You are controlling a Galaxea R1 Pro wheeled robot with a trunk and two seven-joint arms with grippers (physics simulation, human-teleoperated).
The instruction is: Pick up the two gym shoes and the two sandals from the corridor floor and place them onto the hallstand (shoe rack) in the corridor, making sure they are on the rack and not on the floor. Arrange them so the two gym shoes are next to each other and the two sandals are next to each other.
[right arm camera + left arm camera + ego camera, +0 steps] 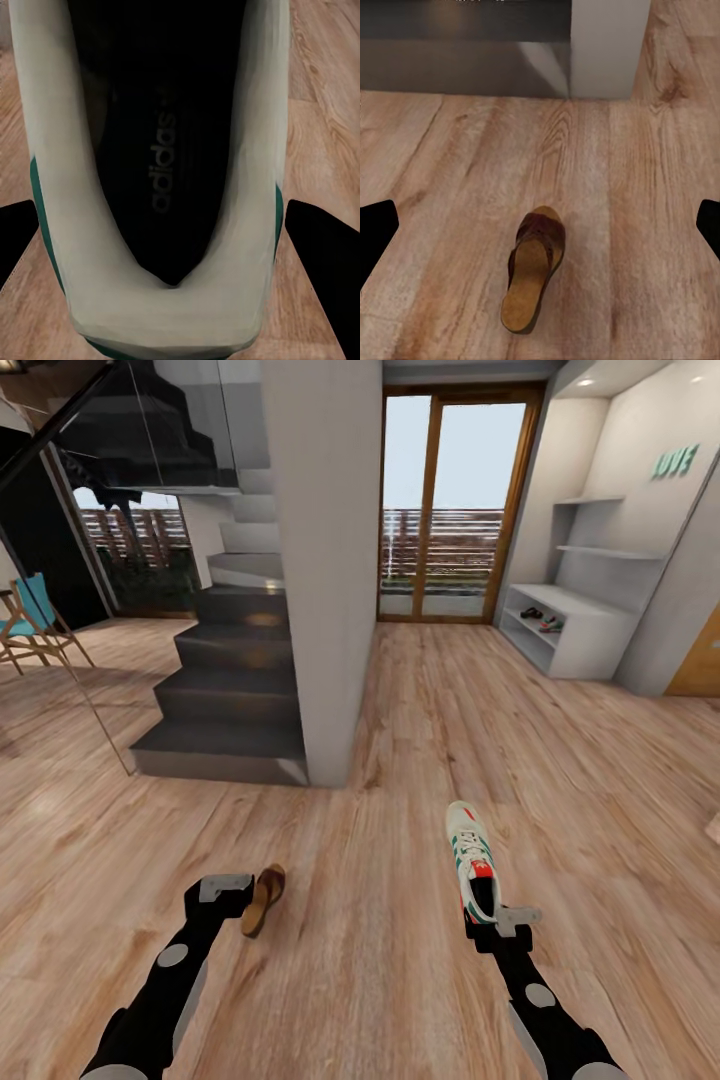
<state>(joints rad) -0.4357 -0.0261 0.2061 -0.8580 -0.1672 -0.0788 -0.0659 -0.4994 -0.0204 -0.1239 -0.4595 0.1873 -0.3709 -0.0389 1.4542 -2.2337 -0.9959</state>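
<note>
A wide floor (420, 760) of light wood-grain planks is seen running from the robot to a glass door (455, 510) with a wooden frame. A pale pillar (320, 560) is set in the middle of the room, and a dark staircase (235, 680) rises just beside it on the left. A folding chair (30, 625) with a blue seat is placed far to the left.

The white rack (575, 630) is set against the far right wall, well apart from the robot. On its open shelf just under the bench top a sandal (531, 613) and a gym shoe (551, 624) are seen side by side, though they are too small for detail.

A second gym shoe (472, 857) is found near the robot on the right, toe pointing away, with green stripes and a red patch on the tongue. The right tool (497, 926) is placed at its heel; in the right wrist view the heel opening (161, 187) lies between the two dark fingers (322, 262), which are set apart on either side of it. Whether the shoe is pressed by them cannot be told.

A second sandal (264, 899) is seen on the left, just beside the left tool (225, 887). In the left wrist view it (534, 266) lies on the planks between the fingers (375, 232), which are spread wide and are clear of it.
</note>
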